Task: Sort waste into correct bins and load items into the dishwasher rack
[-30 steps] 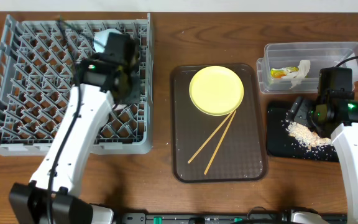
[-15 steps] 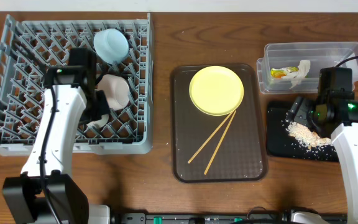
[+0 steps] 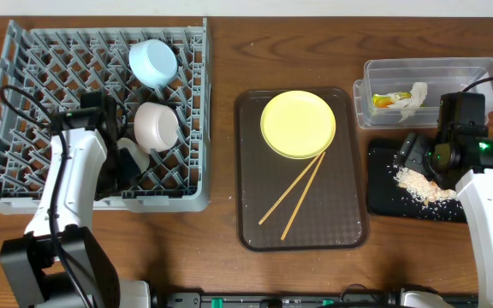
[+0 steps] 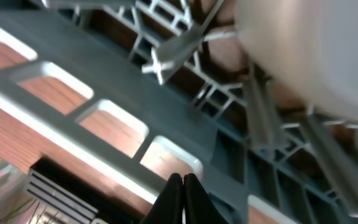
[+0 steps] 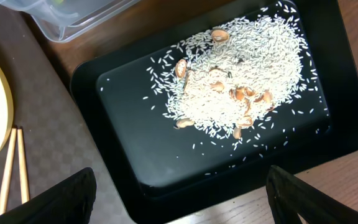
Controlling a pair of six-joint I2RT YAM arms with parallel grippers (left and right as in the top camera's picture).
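left gripper [image 4: 183, 190] closed, empty, hemmed by rack [image 3: 24, 103] pegs and white bowl [image 3: 155, 126], right gripper [image 5: 179, 208] spread wide over black tray [image 5: 135, 155], rice [image 5: 235, 81] heaped

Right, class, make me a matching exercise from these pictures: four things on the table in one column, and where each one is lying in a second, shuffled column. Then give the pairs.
Things:
1. round yellow plate
2. light blue bowl
3. loose white rice
4. green-yellow-orange snack wrapper

Places:
A. in the clear rectangular plastic tub
B. on the brown textured serving tray
C. in the large grey plastic rack
D. in the shallow black tray

Pairs: 1-B, 2-C, 3-D, 4-A.
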